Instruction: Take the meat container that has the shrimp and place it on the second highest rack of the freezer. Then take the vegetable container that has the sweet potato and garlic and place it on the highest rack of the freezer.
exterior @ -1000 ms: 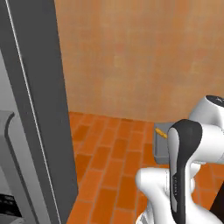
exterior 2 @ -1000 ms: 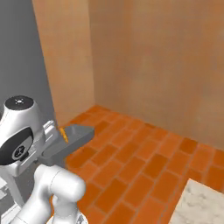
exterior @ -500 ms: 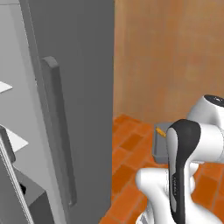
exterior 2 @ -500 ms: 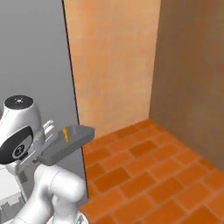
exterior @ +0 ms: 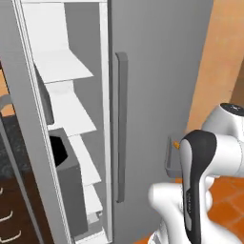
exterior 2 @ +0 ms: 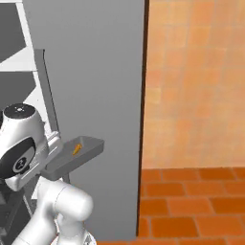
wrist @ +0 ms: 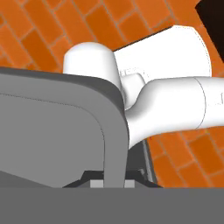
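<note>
Gripper [wrist: 114, 181] is closed on the rim of the grey meat container [exterior 2: 76, 154]; in the hand view the 2 dark finger tips pinch the container wall at the bottom edge. The container is held level in the air, just in front of the freezer [exterior: 157, 71], beside its closed silver-grey door, clear of the brick floor [exterior 2: 191, 201]. The shrimp [exterior 2: 76, 149] lies inside the container, a small orange curved piece near its middle; in the left base view only an orange tip [exterior: 176, 143] shows inside the container, beside the arm.

Left compartment of the freezer stands open. White shelves are stacked inside: highest rack [exterior: 59, 64] at the top, second highest rack [exterior: 69, 112] below it, both bare where visible. A grey door bin [exterior: 66, 181] sits on the open door at lower left. Long vertical handle [exterior: 120, 126] runs down the closed door, between the open compartment and the held container.
</note>
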